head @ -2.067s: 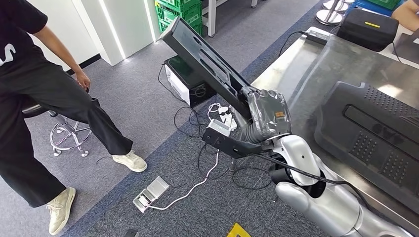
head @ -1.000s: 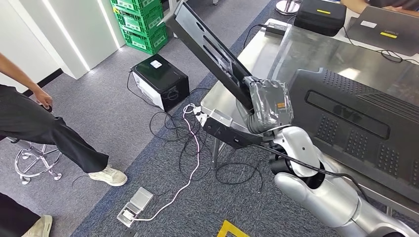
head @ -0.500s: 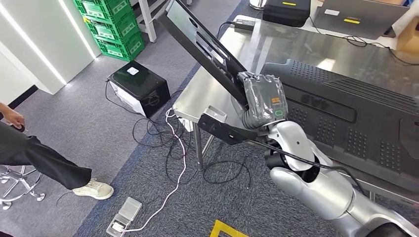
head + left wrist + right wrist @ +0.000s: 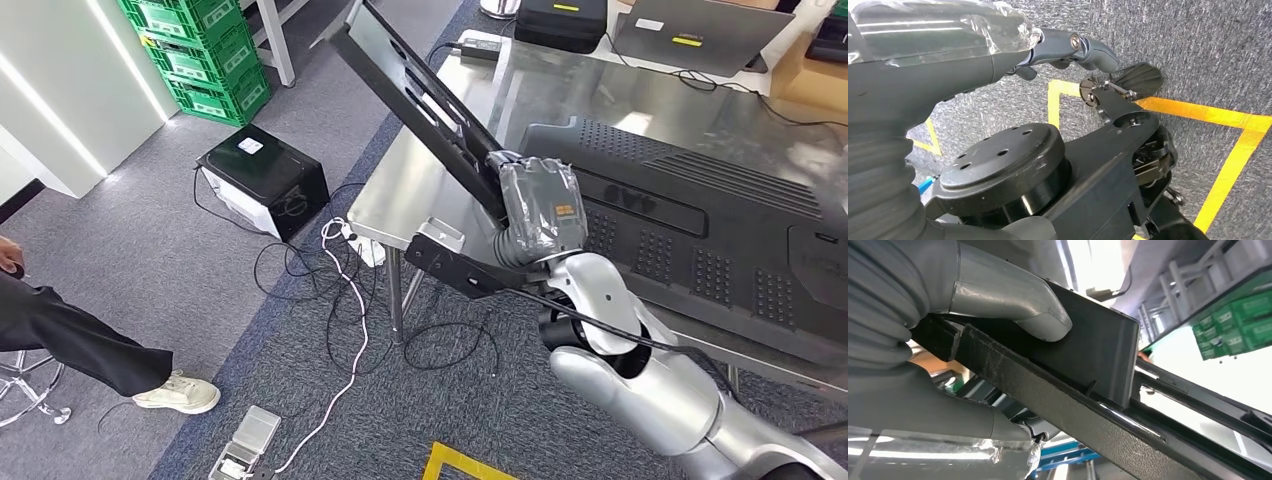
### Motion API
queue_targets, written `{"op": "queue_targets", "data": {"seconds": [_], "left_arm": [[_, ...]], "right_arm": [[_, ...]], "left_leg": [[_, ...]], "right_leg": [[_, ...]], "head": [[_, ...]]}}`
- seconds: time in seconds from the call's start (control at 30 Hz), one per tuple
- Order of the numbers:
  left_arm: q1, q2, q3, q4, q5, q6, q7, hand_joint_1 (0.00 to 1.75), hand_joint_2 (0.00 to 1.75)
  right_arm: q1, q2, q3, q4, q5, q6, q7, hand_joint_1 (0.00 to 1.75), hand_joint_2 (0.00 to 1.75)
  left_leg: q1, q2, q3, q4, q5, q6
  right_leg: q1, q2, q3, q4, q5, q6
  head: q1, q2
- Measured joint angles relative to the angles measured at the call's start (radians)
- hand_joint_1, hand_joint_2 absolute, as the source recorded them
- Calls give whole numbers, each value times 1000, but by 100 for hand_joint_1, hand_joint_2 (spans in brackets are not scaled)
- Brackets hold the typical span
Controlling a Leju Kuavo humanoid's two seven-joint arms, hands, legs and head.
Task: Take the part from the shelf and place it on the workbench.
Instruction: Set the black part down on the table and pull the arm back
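The part [image 4: 415, 95] is a long, flat black panel, tilted up over the near left corner of the steel workbench [image 4: 590, 95]. My right hand [image 4: 538, 208], wrapped in clear film, grips the panel's lower end above the bench edge. In the right wrist view the thumb [image 4: 1013, 305] presses on the panel's face [image 4: 1098, 350], with the other fingers under it. My left hand [image 4: 1068, 47] hangs over the carpet with its fingers apart and holds nothing.
A large black perforated cover [image 4: 700, 230] lies across the bench. A laptop [image 4: 700, 25] and a black case [image 4: 560, 15] sit at the back. A black box [image 4: 265, 178], loose cables [image 4: 340, 290], an open floor socket, green crates [image 4: 195, 50] and a person's leg [image 4: 90, 345] are to the left.
The camera has turned toward the workbench, so the floor, the box and the person slid left and more of the bench shows. My right hand keeps its grip on the panel.
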Motion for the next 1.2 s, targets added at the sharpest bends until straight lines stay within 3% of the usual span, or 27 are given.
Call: {"op": "queue_targets", "data": {"seconds": [0.07, 0.13, 0.27, 0.33, 0.4, 0.43, 0.47, 0.5, 0.57, 0.63, 0.73, 0.8, 0.9, 0.93, 0.97, 1.0, 1.1, 1.13, 1.2], "left_arm": [[0, 0, 0, 0, -1, 0, 0, 0, 175], [-1, 0, 0, 0, -2, 0, 0, 0, 175], [-6, 0, 0, 0, -8, 0, 7, 0, 175], [-9, 0, 0, 0, -11, 0, 10, 0, 175], [-10, 0, 0, 0, -12, 1, 11, 0, 175], [-9, 0, 0, 0, -12, 1, 11, 0, 175], [-9, 0, 0, 0, -12, 2, 12, 0, 175], [-10, 0, 0, 0, -12, 4, 12, 0, 175], [-11, 0, 0, 0, -12, 7, 12, 0, 175], [-11, 0, 0, 0, -12, 8, 12, 0, 175], [-12, 0, 0, 0, -14, 10, 12, 0, 175], [-16, -1, 0, 0, -19, 11, 12, 0, 175], [-23, -1, 0, 0, -25, 11, 19, 0, 175], [-24, -1, 0, 0, -26, 11, 22, 0, 175], [-26, -1, 0, 0, -27, 11, 24, 0, 175], [-29, -1, 0, 0, -28, 11, 25, 0, 175], [-38, -2, 0, 0, -32, 11, 27, 0, 175], [-41, -2, 0, 0, -33, 11, 27, 0, 175], [-46, -2, 0, 0, -33, 11, 28, 0, 175]], "right_arm": [[-3, 0, 0, 0, 10, -8, 1, 175, 175], [-9, 0, -1, 0, 21, -12, 1, 175, 175], [-33, 2, 1, 1, 67, -5, -6, 175, 175], [-57, 11, 6, 4, 100, 5, -17, 175, 175], [-79, 23, 17, 14, 146, 20, -31, 175, 175], [-90, 30, 25, 22, 176, 28, -40, 175, 175], [-102, 37, 34, 32, 208, 33, -49, 175, 175], [-116, 46, 42, 42, 236, 37, -57, 175, 175], [-145, 62, 55, 60, 273, 39, -67, 175, 175], [-169, 76, 67, 78, 286, 37, -70, 175, 175], [-192, 88, 84, 108, 299, 31, -72, 175, 175], [-217, 92, 93, 132, 313, 27, -72, 175, 175], [-257, 105, 105, 185, 344, 23, -81, 175, 175], [-265, 110, 111, 205, 355, 23, -87, 175, 175], [-273, 117, 117, 225, 366, 25, -93, 175, 175], [-282, 124, 124, 246, 378, 28, -101, 175, 175], [-328, 155, 144, 321, 417, 38, -122, 175, 175], [-345, 169, 151, 349, 425, 38, -127, 175, 175], [-373, 194, 163, 407, 430, 34, -137, 175, 175]], "left_leg": [[-2, 9, 3, 3, -6, -7], [-6, 16, 4, 6, -9, -16], [-5, 20, 3, 29, -29, -37], [-2, 1, -34, 120, -83, -45], [-1, -10, -98, 253, -140, -48], [-1, -13, -120, 293, -148, -49], [-1, -14, -125, 297, -136, -48], [-1, -16, -111, 259, -105, -46], [0, -34, -52, 121, -33, -41], [1, -52, -17, 30, -2, -34], [1, -46, -13, 10, 4, -19], [3, -36, -12, 2, 10, -7], [1, -20, -13, -1, 12, 0], [1, -14, -13, 0, 11, 0], [1, -9, -13, 0, 11, 0], [1, -5, -12, 1, 10, 0], [-2, 9, -11, 5, 5, -9], [-4, 13, -12, 6, 4, -13], [-6, 22, -12, 6, 4, -23]], "right_leg": [[3, -22, 67, -139, 55, -3], [9, -33, 100, -210, 70, -11], [9, -11, 103, -218, 73, -33], [7, -2, 106, -223, 77, -44], [9, 9, 106, -223, 77, -49], [10, 16, 106, -222, 77, -49], [11, 24, 106, -221, 77, -49], [11, 31, 106, -220, 76, -49], [12, 44, 106, -217, 75, -47], [13, 56, 102, -215, 75, -40], [11, 63, 98, -215, 76, -24], [11, 40, 80, -176, 50, -15], [7, 8, -5, 7, -35, -7], [6, 6, -28, 54, -47, -6], [5, 5, -35, 67, -41, -5], [4, 2, -22, 37, -16, -5], [10, -27, 72, -162, 70, -15], [14, -34, 88, -200, 79, -19], [20, -29, 90, -215, 78, -27]], "head": [[8, 0], [10, 0], [-1, 0], [-11, 0], [-22, 0], [-25, 0], [-27, 0], [-30, 0], [-37, 0], [-42, 0], [-39, 0], [-32, 0], [-14, 0], [-11, 0], [-8, 0], [-4, 0], [9, 0], [10, 0], [5, 0]]}}
